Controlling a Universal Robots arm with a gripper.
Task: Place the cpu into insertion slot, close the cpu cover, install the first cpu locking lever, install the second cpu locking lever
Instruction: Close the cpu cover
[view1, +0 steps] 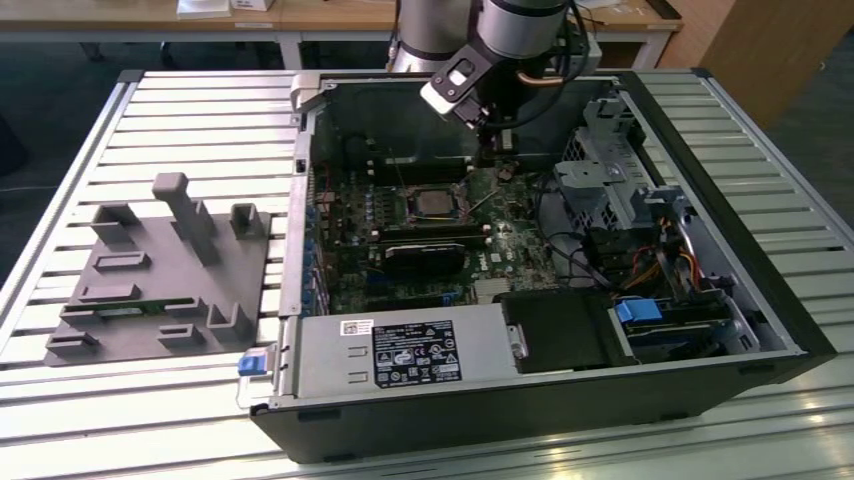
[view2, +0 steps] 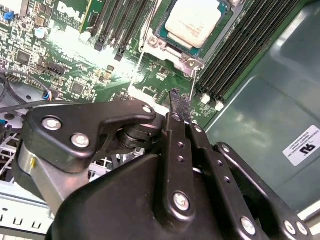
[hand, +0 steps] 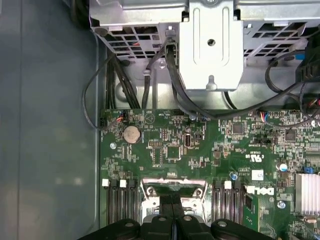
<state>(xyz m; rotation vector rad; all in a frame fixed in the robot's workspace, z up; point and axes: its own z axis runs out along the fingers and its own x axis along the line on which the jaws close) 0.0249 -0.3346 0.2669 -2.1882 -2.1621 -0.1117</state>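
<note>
The second wrist view's edge cuts your cpu (view2: 192, 20); in the first wrist view the gripper (hand: 172, 206) hides much of the cover (hand: 149, 197).

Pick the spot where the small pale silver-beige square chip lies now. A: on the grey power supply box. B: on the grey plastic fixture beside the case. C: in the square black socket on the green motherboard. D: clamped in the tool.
C: in the second wrist view the pale silver-beige square chip lies flat inside the square black socket on the green motherboard.

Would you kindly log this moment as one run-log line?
cpu seated in insertion slot | gripper shut, near slot corner
</note>
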